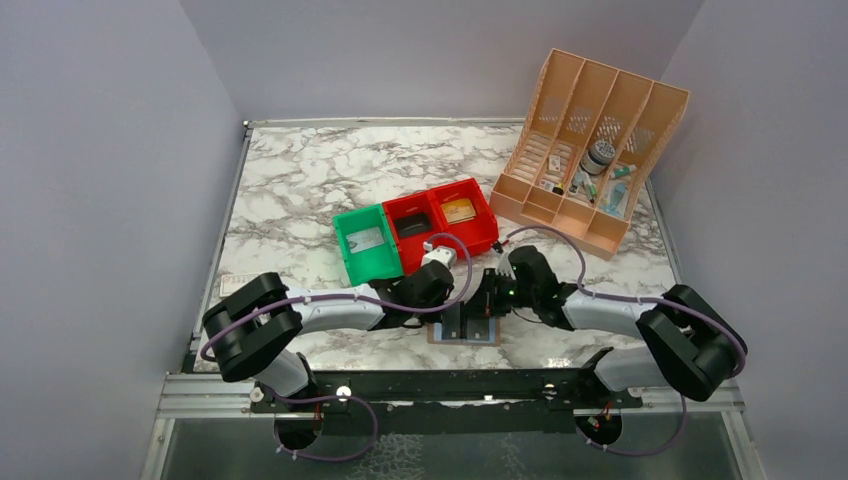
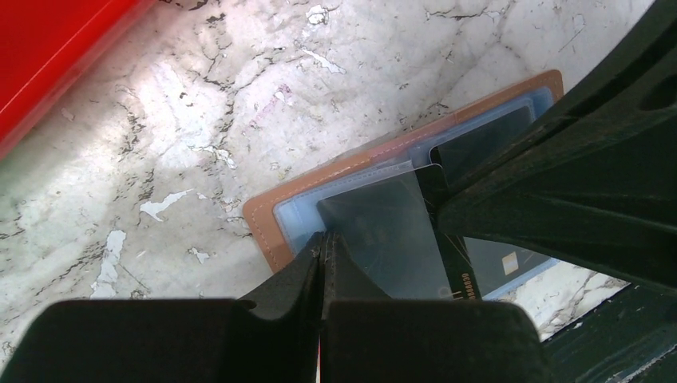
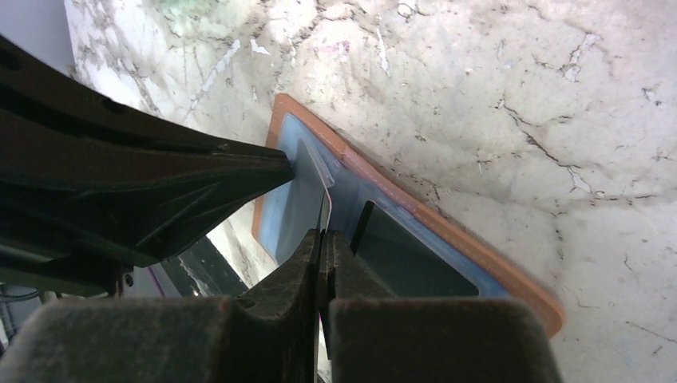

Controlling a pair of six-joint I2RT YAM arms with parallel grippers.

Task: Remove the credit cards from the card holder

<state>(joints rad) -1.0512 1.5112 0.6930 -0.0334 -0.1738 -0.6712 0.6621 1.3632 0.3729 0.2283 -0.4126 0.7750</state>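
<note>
The card holder (image 1: 487, 338) lies open on the marble near the front edge, brownish-pink with pale blue clear pockets; it also shows in the left wrist view (image 2: 263, 219) and the right wrist view (image 3: 447, 227). Both grippers meet over it. My left gripper (image 2: 323, 239) is shut at the edge of a lifted clear pocket panel (image 2: 375, 231). My right gripper (image 3: 322, 235) is shut on a dark grey card (image 3: 322, 214), seen edge-on and standing up from the holder. That card's strip with printed digits (image 2: 463, 279) shows beside the right fingers (image 2: 559, 183). Another dark card (image 3: 415, 263) sits in the far pocket.
A green bin (image 1: 368, 243) and two joined red bins (image 1: 445, 218) stand just behind the grippers; the right red bin holds a flat yellow-gold thing (image 1: 459, 211). A peach slotted organizer (image 1: 590, 150) stands at the back right. The table's front edge is just in front of the holder.
</note>
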